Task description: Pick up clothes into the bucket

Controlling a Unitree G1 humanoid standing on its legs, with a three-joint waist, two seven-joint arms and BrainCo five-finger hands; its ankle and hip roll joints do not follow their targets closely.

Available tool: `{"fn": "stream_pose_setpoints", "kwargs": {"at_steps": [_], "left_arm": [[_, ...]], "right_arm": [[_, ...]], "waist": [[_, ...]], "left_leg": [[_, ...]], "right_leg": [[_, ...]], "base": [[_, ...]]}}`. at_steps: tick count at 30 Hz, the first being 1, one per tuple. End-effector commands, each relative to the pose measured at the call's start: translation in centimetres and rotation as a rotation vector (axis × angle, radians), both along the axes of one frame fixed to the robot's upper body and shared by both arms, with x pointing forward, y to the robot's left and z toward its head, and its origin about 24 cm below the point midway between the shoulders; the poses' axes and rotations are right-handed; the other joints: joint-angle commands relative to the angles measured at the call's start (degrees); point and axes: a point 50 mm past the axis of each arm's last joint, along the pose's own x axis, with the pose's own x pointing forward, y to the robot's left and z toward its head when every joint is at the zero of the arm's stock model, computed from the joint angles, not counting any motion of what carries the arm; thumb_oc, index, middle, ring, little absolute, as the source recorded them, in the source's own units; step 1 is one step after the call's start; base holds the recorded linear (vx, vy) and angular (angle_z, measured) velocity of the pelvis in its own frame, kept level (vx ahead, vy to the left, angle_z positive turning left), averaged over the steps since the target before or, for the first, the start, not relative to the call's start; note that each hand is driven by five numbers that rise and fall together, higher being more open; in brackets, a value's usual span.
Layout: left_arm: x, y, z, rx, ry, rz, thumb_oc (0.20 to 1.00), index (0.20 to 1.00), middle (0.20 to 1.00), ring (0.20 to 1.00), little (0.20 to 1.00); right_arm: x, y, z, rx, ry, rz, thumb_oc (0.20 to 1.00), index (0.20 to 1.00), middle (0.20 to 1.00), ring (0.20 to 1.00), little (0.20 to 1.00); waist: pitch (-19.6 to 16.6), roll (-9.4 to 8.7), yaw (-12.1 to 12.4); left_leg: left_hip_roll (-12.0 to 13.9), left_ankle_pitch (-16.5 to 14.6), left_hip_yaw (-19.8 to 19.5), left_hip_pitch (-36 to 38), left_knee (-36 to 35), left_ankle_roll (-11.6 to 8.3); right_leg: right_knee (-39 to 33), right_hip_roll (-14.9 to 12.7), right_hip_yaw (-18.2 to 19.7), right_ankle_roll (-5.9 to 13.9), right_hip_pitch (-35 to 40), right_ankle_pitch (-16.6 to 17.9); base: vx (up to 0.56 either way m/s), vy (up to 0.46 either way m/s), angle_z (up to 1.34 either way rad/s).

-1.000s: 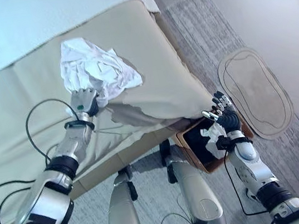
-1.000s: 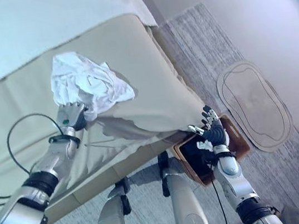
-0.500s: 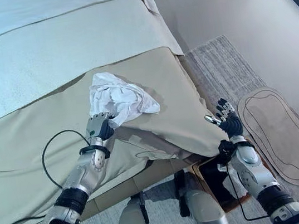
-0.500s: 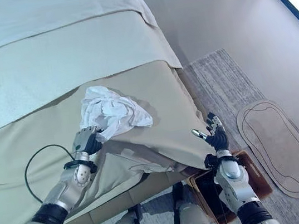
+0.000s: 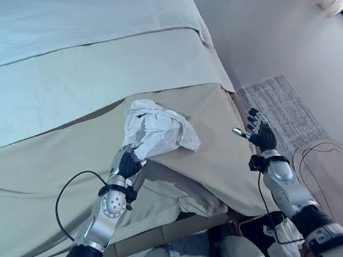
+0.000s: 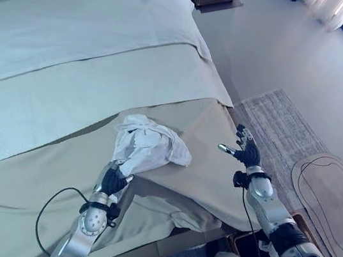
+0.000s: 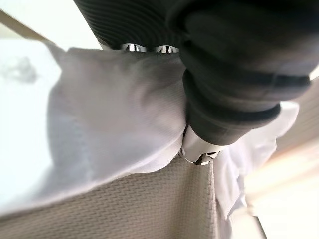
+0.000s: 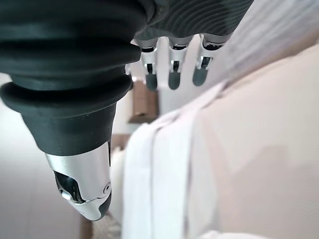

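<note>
Garment dragged along bed.

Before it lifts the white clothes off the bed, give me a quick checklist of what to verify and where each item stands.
1. Left robot hand closed on white clothes: ok, fingers curled into the cloth's edge.
2. Clothes off the beige bed cover: not ok, the bundle lies on it.
3. Right robot hand free: ok, open and holding nothing.
4. Bucket located: cannot tell, a brown corner shows by the bed's foot.
5. Bed cover caught in the grip: cannot tell.
</note>
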Motion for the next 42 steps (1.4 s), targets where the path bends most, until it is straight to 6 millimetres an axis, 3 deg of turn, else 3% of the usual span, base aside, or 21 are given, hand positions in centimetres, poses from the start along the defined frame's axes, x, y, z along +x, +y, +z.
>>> {"fn": "stream_pose_setpoints", "kwargs": {"at_steps": [1, 4, 5, 6, 7, 8, 9, 18, 29, 34, 35, 42], "left_arm": [[-2.4, -2.9, 3.5, -0.215, -0.194, -0.197, 0.200, 0.200, 0.200, 0.200, 0.200], [-2.7, -2.7, 2.2, -0.186, -0.141, -0.185, 0.200, 0.200, 0.200, 0.200, 0.200], [-2.7, -2.2, 1.3, -0.170, -0.107, -0.154, 0.263, 0.263, 0.263, 0.263, 0.263], [-2.7, -2.3, 1.3, -0.169, -0.107, -0.153, 0.410, 0.410, 0.410, 0.410, 0.410], [-2.7, -1.9, 0.7, -0.152, -0.092, -0.127, 0.693, 0.693, 0.693, 0.693, 0.693], [-2.7, -1.9, 0.7, -0.152, -0.092, -0.127, 0.915, 0.915, 0.915, 0.915, 0.915], [-2.5, -1.3, 0.1, -0.123, -0.081, -0.085, 1.000, 1.000, 1.000, 1.000, 1.000], [-1.0, -0.5, -0.3, -0.040, -0.115, -0.009, 1.000, 1.000, 1.000, 1.000, 1.000], [-1.2, -0.1, -0.6, 0.016, -0.113, -0.014, 1.000, 1.000, 1.000, 1.000, 1.000], [1.3, -0.5, -1.2, 0.233, -0.137, -0.039, 1.000, 1.000, 1.000, 1.000, 1.000], [2.7, -0.5, -0.5, 0.314, -0.181, -0.029, 1.000, 1.000, 1.000, 1.000, 1.000], [6.3, 0.9, 3.2, 0.469, -0.358, 0.082, 1.000, 1.000, 1.000, 1.000, 1.000]], "right_arm": [[-1.0, -0.7, -0.8, -0.039, 0.010, -0.018, 1.000, 1.000, 1.000, 1.000, 1.000], [-1.1, -0.6, -0.9, -0.043, 0.015, -0.021, 1.000, 1.000, 1.000, 1.000, 1.000], [-1.1, -0.4, -1.1, -0.049, 0.024, -0.022, 1.000, 1.000, 1.000, 1.000, 1.000], [-1.1, -0.4, -1.1, -0.049, 0.024, -0.022, 1.000, 1.000, 1.000, 1.000, 1.000], [-1.2, -0.5, -1.3, -0.055, 0.035, -0.026, 1.000, 1.000, 1.000, 1.000, 1.000], [-1.2, -0.5, -1.3, -0.055, 0.035, -0.026, 1.000, 1.000, 1.000, 1.000, 1.000], [-1.3, -0.6, -1.6, -0.060, 0.051, -0.035, 1.000, 1.000, 1.000, 1.000, 1.000], [-1.4, -0.8, -2.2, -0.055, 0.077, -0.051, 1.000, 1.000, 1.000, 1.000, 1.000], [-1.6, -0.8, -2.4, -0.051, 0.084, -0.050, 1.000, 1.000, 1.000, 1.000, 1.000], [-1.3, -0.4, -1.4, -0.056, 0.035, -0.024, 1.000, 1.000, 1.000, 1.000, 1.000], [-1.0, -0.3, -0.4, -0.070, -0.007, -0.014, 1.000, 1.000, 1.000, 1.000, 1.000], [-0.3, -1.3, 2.3, -0.086, -0.125, -0.039, 1.000, 1.000, 1.000, 1.000, 1.000]], "waist": [[-7.76, -0.74, 1.99], [-7.60, -0.89, 2.21], [-7.62, -1.01, 2.19], [-7.62, -1.01, 2.19], [-7.70, -1.12, 2.11], [-7.69, -1.12, 2.10], [-8.05, -1.20, 2.08], [-9.88, -1.09, 1.76], [-10.11, -0.80, 1.36], [-6.45, -0.76, -0.55], [-3.24, -0.62, -1.64], [4.34, -1.29, -4.45]], "left_leg": [[0.72, -6.51, 0.01, -4.49, 7.48, -3.90], [0.72, -6.48, -0.15, -4.87, 7.73, -3.90], [0.71, -6.47, -0.09, -4.88, 7.76, -3.90], [0.71, -6.47, -0.09, -4.85, 7.74, -3.90], [0.75, -6.51, 0.00, -4.62, 7.68, -3.89], [0.75, -6.52, 0.01, -4.59, 7.67, -3.89], [0.82, -6.63, 0.16, -4.16, 7.52, -3.89], [0.74, -7.41, 1.15, -1.78, 7.24, -3.73], [0.65, -8.13, 1.65, -0.99, 8.09, -3.65], [-0.12, -8.38, 1.96, -4.91, 10.92, -3.02], [-0.49, -8.32, 2.08, -7.71, 12.41, -2.56], [-0.55, -8.75, 2.86, -21.84, 22.17, -2.12]], "right_leg": [[-5.36, -2.93, -0.54, 2.95, 2.39, 5.85], [-5.27, -2.82, -0.34, 2.97, 2.21, 5.83], [-5.30, -2.71, -0.19, 2.93, 2.30, 5.76], [-5.32, -2.71, -0.19, 2.93, 2.34, 5.76], [-5.41, -2.65, -0.20, 2.92, 2.55, 5.80], [-5.41, -2.65, -0.20, 2.92, 2.57, 5.79], [-5.47, -2.64, -0.18, 2.97, 2.79, 5.79], [-5.54, -2.76, 0.57, 3.13, 4.37, 5.65], [-5.39, -2.75, 1.32, 2.99, 4.84, 5.40], [-1.70, -3.65, 2.54, 3.22, 0.28, 5.34], [1.42, -4.38, 3.07, 3.19, -3.04, 5.01], [8.66, -6.31, 5.11, 3.02, -16.76, 5.24]], "base": [[0.02, -0.011, 0.25], [0.00, -0.009, 0.11], [-0.01, -0.005, -0.09], [0.01, -0.004, 0.15], [0.02, -0.002, 0.19], [0.03, 0.000, 0.06], [0.01, 0.002, -0.15], [0.01, 0.008, -0.08], [0.00, 0.003, -0.03], [-0.14, 0.045, -0.08], [-0.28, 0.088, -0.09], [-0.23, 0.071, 0.00]]}}
